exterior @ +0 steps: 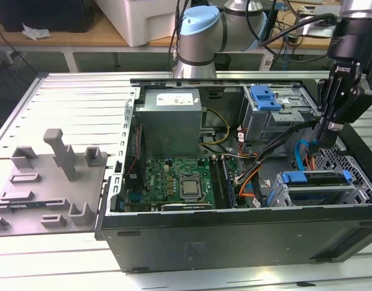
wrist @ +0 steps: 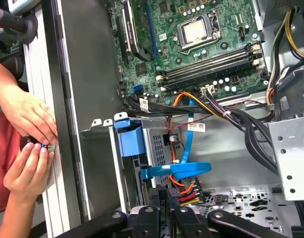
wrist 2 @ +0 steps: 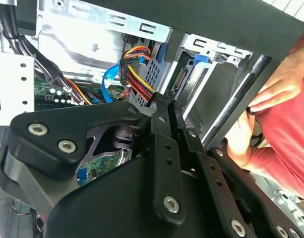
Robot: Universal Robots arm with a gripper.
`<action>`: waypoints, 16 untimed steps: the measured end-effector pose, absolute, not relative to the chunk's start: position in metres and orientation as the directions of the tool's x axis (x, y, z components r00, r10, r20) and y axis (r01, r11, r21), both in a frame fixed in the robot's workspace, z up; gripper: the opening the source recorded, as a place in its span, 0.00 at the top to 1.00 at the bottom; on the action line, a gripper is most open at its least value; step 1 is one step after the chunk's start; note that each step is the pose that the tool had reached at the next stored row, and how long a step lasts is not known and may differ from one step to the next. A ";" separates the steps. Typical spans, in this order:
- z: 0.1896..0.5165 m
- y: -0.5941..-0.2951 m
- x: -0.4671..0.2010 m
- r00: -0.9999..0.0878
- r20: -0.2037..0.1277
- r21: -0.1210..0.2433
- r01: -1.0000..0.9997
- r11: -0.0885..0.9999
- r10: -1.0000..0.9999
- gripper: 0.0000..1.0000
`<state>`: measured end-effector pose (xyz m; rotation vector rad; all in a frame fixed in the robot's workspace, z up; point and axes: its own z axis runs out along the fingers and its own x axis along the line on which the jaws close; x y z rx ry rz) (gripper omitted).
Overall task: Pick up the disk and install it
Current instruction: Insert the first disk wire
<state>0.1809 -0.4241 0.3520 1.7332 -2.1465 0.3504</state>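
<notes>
The disk (exterior: 316, 178) shows edge-on as a blue carrier sitting in the slot of the lower metal drive cage (exterior: 331, 195), at the exterior view's right inside the open computer case. The carrier's blue end (wrist: 129, 140) shows in the first wrist view, and its silver face is hidden. My gripper (exterior: 318, 142) hangs just above that cage beside a blue flat cable (exterior: 303, 155). Both wrist views show its black fingers (wrist: 154, 198) close together at the tips (wrist 2: 160, 105), most likely shut on something thin between them.
A person's hands (wrist: 28, 144) in a red sleeve (wrist 2: 290, 129) work at the outer case wall beside the cage. A blue latch (exterior: 264, 97) tops the upper cage. The motherboard (exterior: 179, 182), power supply (exterior: 170, 118) and cable bundles (wrist: 191, 188) lie inside. A grey fixture tray (exterior: 46, 182) lies at the left.
</notes>
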 end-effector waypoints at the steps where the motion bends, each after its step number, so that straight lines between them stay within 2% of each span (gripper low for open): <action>1: 0.352 -0.425 0.181 -0.182 0.421 0.032 -0.976 0.215 -0.889 0.82; 7: 0.352 -0.426 0.181 -0.181 0.411 0.035 -0.976 0.213 -0.894 0.82; 9: 0.352 -0.430 0.181 -0.181 0.385 0.041 -0.976 0.212 -0.905 0.82; 11: 0.352 -0.436 0.181 -0.180 0.330 0.054 -0.976 0.209 -0.927 0.82; 16: 0.356 -0.442 0.181 -0.180 0.322 0.054 -0.977 0.208 -0.929 0.82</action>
